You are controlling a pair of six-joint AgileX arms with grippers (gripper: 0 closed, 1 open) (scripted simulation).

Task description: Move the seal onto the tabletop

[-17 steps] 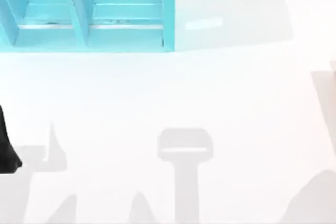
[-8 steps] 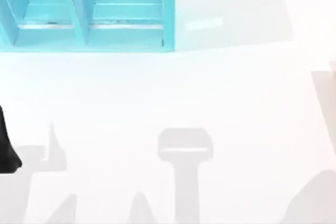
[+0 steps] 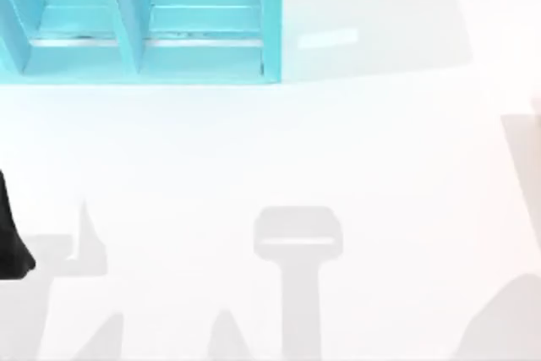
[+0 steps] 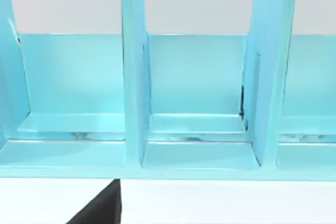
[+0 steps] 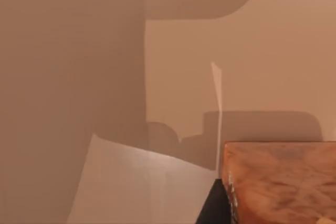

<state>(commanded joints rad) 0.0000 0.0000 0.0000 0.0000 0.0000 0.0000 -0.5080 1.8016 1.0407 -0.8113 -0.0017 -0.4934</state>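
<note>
The surface (image 3: 279, 150) is a broad, plain white plane, smooth and faintly glossy, with soft grey shadows (image 3: 297, 243) lying across its near half. At its far left stands the shelf (image 3: 270, 19), a turquoise unit of flat painted boards. Upright dividers split it into open compartments, each with a stepped floor and a thin worn line along the step.

The left wrist view faces this shelf (image 4: 134, 77) straight on. The dividers look thick and square-edged, the paint is slightly shiny, and dark chipped streaks run along one inner corner. A strip of the white surface (image 4: 226, 203) runs below the shelf front.

The left arm (image 3: 12, 234) sits parked at the left edge of the surface as a matte black, tapering shape. In its wrist view the left hand (image 4: 101, 209) appears as a black wedge in front of the shelf base. Whether it is released or clenched cannot be told.

The seal (image 5: 278, 182) lies very close to the right wrist camera. It is a blocky form with a straight edge and a rounded corner, orange-amber with a marbled, polished grain. A black part of the right hand (image 5: 215, 208) touches its side. Whether that hand grasps the seal cannot be told, nor where the seal stands relative to the shelf.

Behind it are a plain beige wall (image 5: 73, 51) and a pale flat panel (image 5: 136, 187).
</note>
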